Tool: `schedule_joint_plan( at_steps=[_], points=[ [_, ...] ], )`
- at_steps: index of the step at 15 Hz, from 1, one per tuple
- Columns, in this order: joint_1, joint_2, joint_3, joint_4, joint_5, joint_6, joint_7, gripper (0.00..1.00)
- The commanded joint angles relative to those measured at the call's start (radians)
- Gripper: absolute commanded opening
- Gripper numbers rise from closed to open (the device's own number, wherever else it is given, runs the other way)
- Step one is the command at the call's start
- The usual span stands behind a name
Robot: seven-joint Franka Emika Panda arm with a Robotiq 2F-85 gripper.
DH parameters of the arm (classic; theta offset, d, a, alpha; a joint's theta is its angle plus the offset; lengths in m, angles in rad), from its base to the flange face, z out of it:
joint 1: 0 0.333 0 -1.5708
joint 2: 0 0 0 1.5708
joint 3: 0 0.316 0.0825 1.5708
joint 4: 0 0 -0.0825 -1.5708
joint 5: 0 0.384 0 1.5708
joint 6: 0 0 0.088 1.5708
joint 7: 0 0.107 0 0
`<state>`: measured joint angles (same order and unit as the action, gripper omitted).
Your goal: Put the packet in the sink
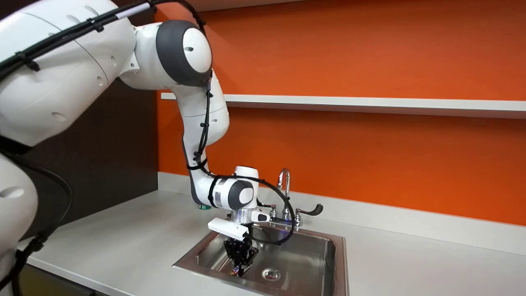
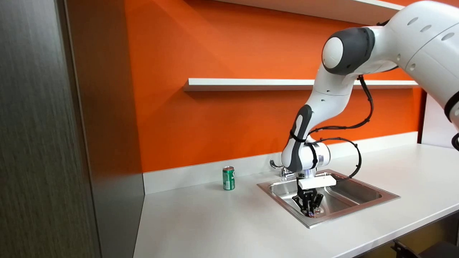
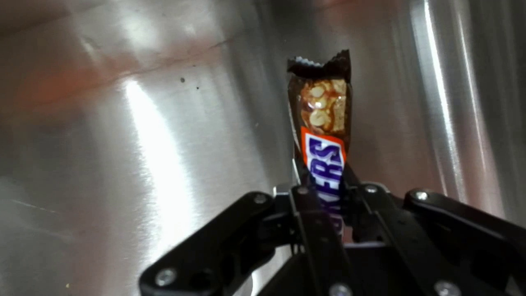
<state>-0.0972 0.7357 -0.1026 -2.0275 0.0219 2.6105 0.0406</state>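
The packet (image 3: 322, 107) is a dark brown candy wrapper with an orange, white and purple label, seen in the wrist view. My gripper (image 3: 327, 181) is shut on it, one finger along each side, with the wrapper's end sticking out past the fingertips. The fingers hide its lower part. In both exterior views the gripper (image 1: 240, 269) (image 2: 309, 210) points down inside the sink (image 1: 346, 265) (image 2: 353, 211), near its front wall. Only a small colored bit of the packet (image 1: 234, 270) (image 2: 311, 214) shows at the fingertips. I cannot tell whether the packet touches the basin floor.
A chrome faucet (image 1: 286, 183) with handles stands behind the sink. A green can (image 2: 228, 178) stands on the counter (image 2: 200, 222) beside the sink. A white shelf (image 1: 370, 102) runs along the orange wall. A dark panel (image 2: 107, 143) borders the counter.
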Motion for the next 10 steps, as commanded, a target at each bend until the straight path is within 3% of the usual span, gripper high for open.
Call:
schedule_joint_plan(
  at_steps=[1, 2, 3, 5, 10],
  points=[
    [-0.031, 0.019, 0.022, 0.027, 0.022, 0.006, -0.018, 0.05],
    [-0.031, 0.020, 0.020, 0.030, 0.021, 0.005, -0.017, 0.09],
    [-0.032, 0.021, 0.018, 0.031, 0.019, 0.003, -0.017, 0.43],
    [-0.034, 0.013, 0.017, 0.027, 0.020, 0.007, -0.015, 0.48],
    [-0.037, -0.046, 0.010, -0.005, 0.017, 0.027, -0.015, 0.86]
  ],
)
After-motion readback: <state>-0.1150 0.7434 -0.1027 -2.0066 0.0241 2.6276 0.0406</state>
